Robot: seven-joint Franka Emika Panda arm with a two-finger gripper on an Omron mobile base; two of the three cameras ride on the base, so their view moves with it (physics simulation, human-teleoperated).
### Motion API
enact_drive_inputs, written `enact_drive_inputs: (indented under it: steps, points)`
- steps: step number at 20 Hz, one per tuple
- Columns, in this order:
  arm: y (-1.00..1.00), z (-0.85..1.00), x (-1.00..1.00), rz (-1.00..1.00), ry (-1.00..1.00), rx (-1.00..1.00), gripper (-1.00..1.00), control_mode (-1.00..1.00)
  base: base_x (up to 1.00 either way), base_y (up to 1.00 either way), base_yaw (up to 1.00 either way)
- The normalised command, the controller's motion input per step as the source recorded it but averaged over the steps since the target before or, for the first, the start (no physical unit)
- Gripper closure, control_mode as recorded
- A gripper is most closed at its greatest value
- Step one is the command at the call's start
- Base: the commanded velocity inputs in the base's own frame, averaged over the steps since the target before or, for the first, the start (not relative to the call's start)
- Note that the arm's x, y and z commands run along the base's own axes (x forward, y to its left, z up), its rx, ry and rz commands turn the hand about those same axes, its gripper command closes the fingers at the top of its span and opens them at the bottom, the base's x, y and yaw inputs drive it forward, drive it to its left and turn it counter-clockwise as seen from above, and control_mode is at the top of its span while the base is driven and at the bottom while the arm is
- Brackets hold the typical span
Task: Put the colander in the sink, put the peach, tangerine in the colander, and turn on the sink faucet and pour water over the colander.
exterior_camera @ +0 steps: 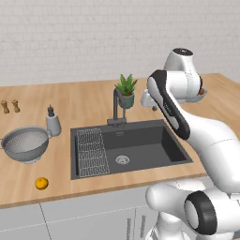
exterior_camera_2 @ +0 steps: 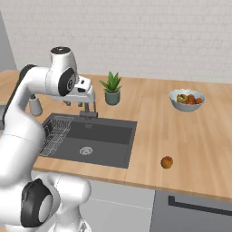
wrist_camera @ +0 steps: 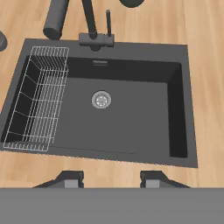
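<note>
The silvery colander (exterior_camera: 26, 144) stands on the wooden counter left of the dark sink (exterior_camera: 140, 150). A bright orange tangerine (exterior_camera: 41, 183) lies near the counter's front edge, below the colander. On the counter right of the sink rests the duller peach (exterior_camera_2: 166, 162). The dark faucet (exterior_camera: 117, 105) rises behind the basin, and no water runs from it. My gripper (wrist_camera: 111, 179) hangs high above the sink (wrist_camera: 131, 113) and looks down into it, open, with nothing between its fingertips. It shows beside the faucet (exterior_camera_2: 88, 108) as well, as the gripper (exterior_camera_2: 74, 104).
A wire rack (wrist_camera: 37, 98) fills the sink's left side, beside the steel drain (wrist_camera: 101, 99). A soap dispenser (exterior_camera: 52, 123) stands left of the sink, by its back corner, and a potted plant (exterior_camera: 126, 91) behind the basin. A pale fruit bowl (exterior_camera_2: 186, 99) sits at the back right, two small shakers (exterior_camera: 9, 106) at the far left.
</note>
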Motion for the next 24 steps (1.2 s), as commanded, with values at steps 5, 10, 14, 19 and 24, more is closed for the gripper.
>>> enact_drive_inputs:
  steps: [5,10,14,19,24]
  points:
    - [0.23,-0.12,-0.34,0.0,0.0,0.0,-1.0,-1.0,0.0,0.0,0.0]
    - [0.79,-0.37,-0.41,0.0,0.05,0.0,-1.0,-1.0,0.0,0.0,0.0]
    - [0.81,-0.21,-0.15,0.0,0.07,0.01,-1.0,-1.0,0.0,0.0,0.0]
    - [0.96,-0.18,0.0,-0.01,0.05,0.1,-1.0,-1.0,0.0,0.0,0.0]
    - [0.84,-0.19,0.02,-0.03,0.0,0.16,-1.0,-1.0,0.0,0.0,0.0]
